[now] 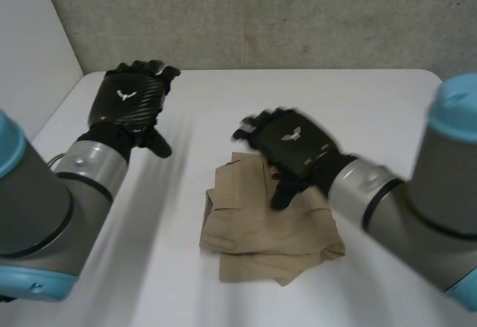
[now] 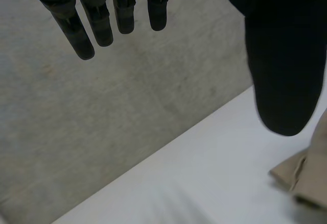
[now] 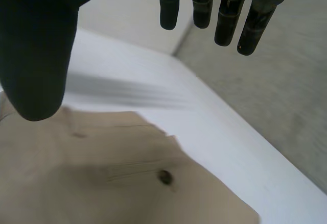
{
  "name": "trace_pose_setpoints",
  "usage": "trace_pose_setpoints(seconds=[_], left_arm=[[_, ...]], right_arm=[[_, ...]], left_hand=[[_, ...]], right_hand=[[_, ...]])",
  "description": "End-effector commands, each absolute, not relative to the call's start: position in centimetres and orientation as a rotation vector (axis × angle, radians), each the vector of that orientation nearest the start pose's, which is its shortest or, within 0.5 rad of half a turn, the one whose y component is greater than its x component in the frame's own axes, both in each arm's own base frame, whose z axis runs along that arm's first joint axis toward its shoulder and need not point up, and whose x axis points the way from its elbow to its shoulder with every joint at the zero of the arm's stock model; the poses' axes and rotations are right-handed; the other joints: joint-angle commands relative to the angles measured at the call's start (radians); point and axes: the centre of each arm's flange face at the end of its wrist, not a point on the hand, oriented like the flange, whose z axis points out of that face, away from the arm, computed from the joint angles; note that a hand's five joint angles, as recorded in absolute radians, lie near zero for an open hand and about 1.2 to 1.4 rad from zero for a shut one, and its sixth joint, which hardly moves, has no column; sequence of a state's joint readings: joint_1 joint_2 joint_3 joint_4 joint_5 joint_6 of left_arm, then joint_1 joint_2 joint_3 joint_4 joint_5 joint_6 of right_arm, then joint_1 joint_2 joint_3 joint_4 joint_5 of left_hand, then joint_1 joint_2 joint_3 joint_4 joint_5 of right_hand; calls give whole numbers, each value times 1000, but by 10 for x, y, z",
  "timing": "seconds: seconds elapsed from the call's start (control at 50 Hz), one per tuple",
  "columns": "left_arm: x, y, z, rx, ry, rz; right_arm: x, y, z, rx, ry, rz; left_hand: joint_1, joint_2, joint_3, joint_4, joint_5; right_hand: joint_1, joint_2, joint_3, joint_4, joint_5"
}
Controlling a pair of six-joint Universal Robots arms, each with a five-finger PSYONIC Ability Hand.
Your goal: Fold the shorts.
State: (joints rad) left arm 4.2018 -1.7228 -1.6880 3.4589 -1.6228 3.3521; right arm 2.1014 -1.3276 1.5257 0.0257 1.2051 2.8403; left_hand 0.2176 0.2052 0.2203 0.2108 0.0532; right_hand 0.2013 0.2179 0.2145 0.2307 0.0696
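Observation:
The tan shorts (image 1: 261, 226) lie folded into a compact bundle on the white table (image 1: 373, 111), a little right of the middle. My right hand (image 1: 294, 148) hovers over the bundle's far edge with its fingers straight and its thumb pointing down, holding nothing. In the right wrist view the shorts (image 3: 102, 178) lie under the palm, a dark button (image 3: 164, 177) showing, and the fingers (image 3: 227, 22) hang straight above the table. My left hand (image 1: 130, 103) is raised at the far left, apart from the cloth, fingers (image 2: 89, 25) straight. A corner of the shorts (image 2: 306, 175) lies beside its thumb.
A grey concrete wall (image 1: 261, 14) runs along the table's far edge, and a pale panel (image 1: 30, 44) stands at the left. Bare tabletop surrounds the shorts on all sides.

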Motion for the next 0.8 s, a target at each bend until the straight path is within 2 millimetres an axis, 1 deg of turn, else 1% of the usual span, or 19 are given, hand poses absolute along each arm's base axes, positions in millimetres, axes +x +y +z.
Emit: trace_pose_setpoints(seconds=[0.02, 0.06, 0.08, 0.1, 0.14, 0.16, 0.2, 0.22, 0.24, 0.32, 0.4, 0.46, 0.52, 0.54, 0.64, 0.74, 0.8], left_arm=[[-327, -213, 231, 892, 2367, -2401], [-334, -210, 220, 927, 2414, -2354], [-338, -208, 213, 951, 2438, -2327], [-345, -206, 197, 986, 2486, -2249], [-348, -205, 184, 1004, 2521, -2180], [-351, -203, 169, 1016, 2553, -2098], [-352, -202, 153, 1014, 2579, -2008], [-352, -201, 148, 1009, 2586, -1976], [-350, -200, 137, 998, 2603, -1902], [-342, -195, 115, 987, 2624, -1760], [-338, -191, 109, 990, 2629, -1720], [-336, -186, 110, 996, 2630, -1709], [-336, -182, 116, 1009, 2621, -1726], [-335, -179, 123, 1008, 2615, -1747], [-335, -173, 140, 1011, 2595, -1817], [-329, -167, 136, 1035, 2605, -1757], [-323, -160, 135, 1048, 2616, -1709]], right_arm=[[286, -226, 240, -863, 1973, -1589], [285, -229, 232, -855, 2016, -1580], [283, -233, 223, -844, 2066, -1578], [282, -235, 218, -841, 2094, -1572], [280, -239, 208, -841, 2145, -1567], [279, -241, 195, -855, 2198, -1549], [277, -244, 182, -874, 2252, -1527], [276, -245, 169, -900, 2296, -1502], [275, -246, 162, -914, 2321, -1489], [270, -245, 144, -961, 2393, -1450], [263, -246, 137, -988, 2426, -1438], [259, -246, 136, -1008, 2434, -1444], [257, -244, 136, -1031, 2435, -1447], [256, -244, 137, -1032, 2433, -1449], [255, -238, 143, -1038, 2407, -1474], [254, -235, 145, -1045, 2398, -1487], [253, -233, 151, -1058, 2385, -1514]], left_hand=[[-16, -3, -19, -9, -26], [-16, -3, -19, -9, -26], [-16, -3, -19, -9, -26], [-16, -3, -19, -9, -26], [-16, -3, -19, -9, -26], [-16, -3, -19, -9, -26], [-19, -6, -21, -12, -29], [-22, -9, -24, -15, -32], [-22, -9, -24, -15, -32], [-25, -12, -27, -18, -35], [-22, -9, -24, -15, -32], [-19, -6, -21, -12, -29], [-19, -6, -21, -12, -29], [-19, -6, -21, -12, -29], [-19, -6, -21, -12, -29], [-16, -3, -19, -9, -26], [-19, -6, -21, -12, -29]], right_hand=[[-27, -43, -40, -56, -70], [-27, -43, -40, -56, -70], [-27, -43, -40, -56, -70], [-27, -43, -40, -56, -70], [-27, -43, -40, -56, -70], [-27, -43, -40, -56, -70], [-27, -43, -40, -56, -70], [-27, -43, -40, -56, -70], [-27, -43, -40, -56, -70], [-27, -43, -40, -56, -70], [-27, -43, -40, -56, -70], [-27, -43, -40, -56, -70], [-27, -43, -40, -56, -70], [-27, -43, -40, -56, -70], [-27, -43, -40, -56, -70], [-27, -43, -40, -56, -70], [-27, -43, -40, -56, -70]])
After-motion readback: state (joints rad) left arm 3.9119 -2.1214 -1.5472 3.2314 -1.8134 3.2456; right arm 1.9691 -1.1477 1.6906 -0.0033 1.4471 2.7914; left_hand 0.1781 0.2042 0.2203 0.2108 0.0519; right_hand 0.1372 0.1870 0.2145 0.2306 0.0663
